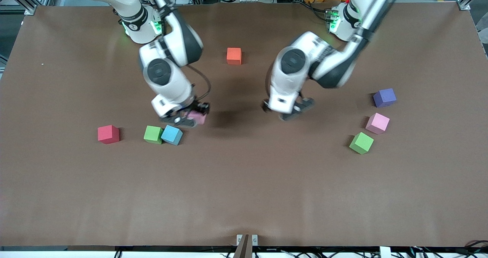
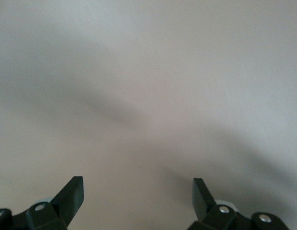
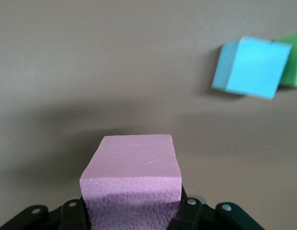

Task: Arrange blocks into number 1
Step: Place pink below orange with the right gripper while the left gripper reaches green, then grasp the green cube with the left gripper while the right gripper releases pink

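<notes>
My right gripper (image 1: 189,118) is shut on a pink block (image 1: 198,116), held well above the table beside the light blue cube (image 1: 172,135). In the right wrist view the pink block (image 3: 131,177) fills the gap between the fingers of the right gripper (image 3: 131,213). My left gripper (image 1: 291,110) hangs open over bare table near the middle. The left wrist view shows the left gripper (image 2: 138,191) with nothing between its fingers. An orange block (image 1: 234,56) lies near the robots' bases. A red block (image 1: 108,134) and a green block (image 1: 153,134) lie toward the right arm's end. A second pink block (image 1: 377,123) and another green block (image 1: 361,143) lie toward the left arm's end.
The light blue cube (image 3: 251,67) touches the green block (image 3: 292,60) at the right arm's end. A purple cube (image 1: 384,97) sits by the second pink block, slightly farther from the front camera. The brown table (image 1: 244,189) stretches wide in front.
</notes>
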Robot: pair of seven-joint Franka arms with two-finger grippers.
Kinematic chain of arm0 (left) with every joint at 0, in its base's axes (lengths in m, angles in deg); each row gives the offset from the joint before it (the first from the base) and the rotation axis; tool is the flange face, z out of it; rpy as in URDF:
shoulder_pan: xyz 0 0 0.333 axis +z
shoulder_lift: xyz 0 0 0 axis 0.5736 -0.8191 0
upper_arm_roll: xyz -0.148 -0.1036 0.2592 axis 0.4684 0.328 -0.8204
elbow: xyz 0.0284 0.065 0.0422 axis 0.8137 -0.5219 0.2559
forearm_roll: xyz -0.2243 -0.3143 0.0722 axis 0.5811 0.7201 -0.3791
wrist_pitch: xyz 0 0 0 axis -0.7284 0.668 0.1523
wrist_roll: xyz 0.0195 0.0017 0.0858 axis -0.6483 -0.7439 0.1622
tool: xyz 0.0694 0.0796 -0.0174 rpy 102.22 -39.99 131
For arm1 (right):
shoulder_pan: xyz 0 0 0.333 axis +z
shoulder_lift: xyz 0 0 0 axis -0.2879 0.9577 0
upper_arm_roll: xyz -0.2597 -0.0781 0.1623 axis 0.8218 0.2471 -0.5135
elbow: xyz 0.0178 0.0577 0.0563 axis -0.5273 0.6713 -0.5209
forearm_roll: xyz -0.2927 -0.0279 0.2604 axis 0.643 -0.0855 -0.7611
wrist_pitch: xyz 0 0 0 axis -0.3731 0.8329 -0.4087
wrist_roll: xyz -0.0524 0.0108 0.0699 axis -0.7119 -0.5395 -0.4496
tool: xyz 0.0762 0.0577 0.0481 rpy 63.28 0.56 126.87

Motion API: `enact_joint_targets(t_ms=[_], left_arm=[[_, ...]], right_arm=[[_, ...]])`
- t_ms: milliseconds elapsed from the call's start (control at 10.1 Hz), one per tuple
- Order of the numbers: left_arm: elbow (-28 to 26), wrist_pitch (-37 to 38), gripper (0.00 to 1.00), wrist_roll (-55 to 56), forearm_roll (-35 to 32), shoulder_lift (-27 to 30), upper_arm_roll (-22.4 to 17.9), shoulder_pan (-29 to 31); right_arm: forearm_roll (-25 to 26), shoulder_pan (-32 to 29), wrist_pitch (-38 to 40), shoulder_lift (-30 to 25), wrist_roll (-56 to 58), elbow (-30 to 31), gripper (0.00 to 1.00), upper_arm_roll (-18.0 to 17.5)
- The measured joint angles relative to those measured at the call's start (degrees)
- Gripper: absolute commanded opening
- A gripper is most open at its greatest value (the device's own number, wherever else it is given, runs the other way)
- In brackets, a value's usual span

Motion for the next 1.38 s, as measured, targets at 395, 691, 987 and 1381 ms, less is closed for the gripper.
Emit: enact_joint_targets(t_ms=[395,691,987,1381], left_arm=[[1.69,0.03,1.0,-2.89,-7.29,-2.96,-0.01,13.03],[2.75,-0.1,1.0,-3.45,-13.61,-7.53,0.03,18.63],[4.73,-0.21,1.0,-7.39,-14.2,-10.28,0.08,23.67],[4.9,-0.29,1.0,-8.25,-14.2,-12.12,0.26,24.91]], right_arm=[[-2.21,3.7,-3.26,0.28,-0.81,5.8,0.59,-5.79],[-3.57,7.99,-8.62,1.08,-5.12,9.11,0.59,-8.19],[-3.6,9.36,-9.13,1.37,-5.38,11.16,0.59,-8.61],[-3.9,10.45,-9.77,1.51,-7.22,12.1,0.59,-11.16]])
